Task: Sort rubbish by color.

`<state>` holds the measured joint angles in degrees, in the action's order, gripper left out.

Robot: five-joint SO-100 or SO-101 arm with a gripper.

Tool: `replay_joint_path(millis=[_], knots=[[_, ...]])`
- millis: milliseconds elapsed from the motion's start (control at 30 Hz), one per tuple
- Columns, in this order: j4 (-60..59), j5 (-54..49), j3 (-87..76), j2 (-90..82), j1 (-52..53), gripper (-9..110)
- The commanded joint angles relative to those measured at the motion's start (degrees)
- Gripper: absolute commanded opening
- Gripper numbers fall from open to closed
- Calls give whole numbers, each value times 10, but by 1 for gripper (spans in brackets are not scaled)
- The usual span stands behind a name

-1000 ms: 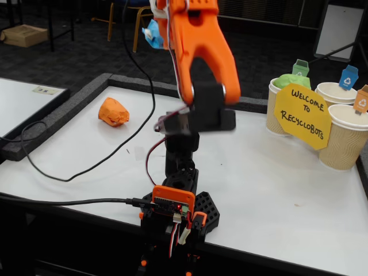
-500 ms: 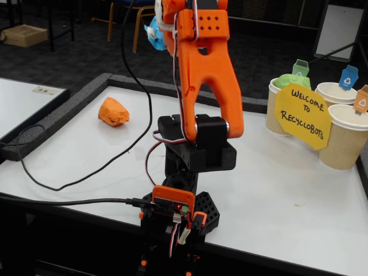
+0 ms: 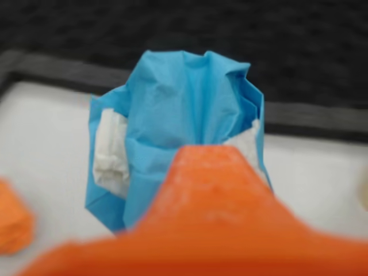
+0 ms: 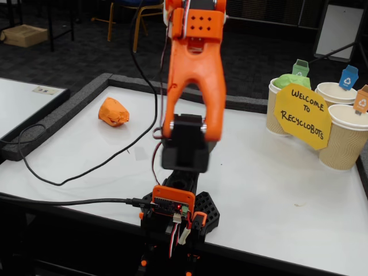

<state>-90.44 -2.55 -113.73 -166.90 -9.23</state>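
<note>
In the wrist view a light blue paper wad (image 3: 172,98) with white showing through fills the middle. My gripper (image 3: 207,149) is shut on it; one orange finger (image 3: 213,195) covers its lower part. An orange wad (image 3: 12,221) lies at the left edge of that view. In the fixed view it (image 4: 113,111) lies on the white table (image 4: 259,172) at the back left. A green wad (image 4: 287,81) sits inside the leftmost paper cup (image 4: 276,118). In the fixed view the blue wad is out of view.
Two more paper cups (image 4: 330,92) (image 4: 345,141) stand at the right with blue (image 4: 348,77) and orange (image 4: 362,99) tags. A yellow sign (image 4: 302,115) leans on the cups. A black cable (image 4: 86,167) crosses the table's left. The arm base (image 4: 178,210) is at the front edge.
</note>
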Motion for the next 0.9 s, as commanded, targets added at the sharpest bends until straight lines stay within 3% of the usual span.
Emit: replay_joint_path(millis=[0,433,867], knots=[[21,-11,5,1,102,0],[23,-11,12,1,325,0],[21,-11,46,0,419,0]])
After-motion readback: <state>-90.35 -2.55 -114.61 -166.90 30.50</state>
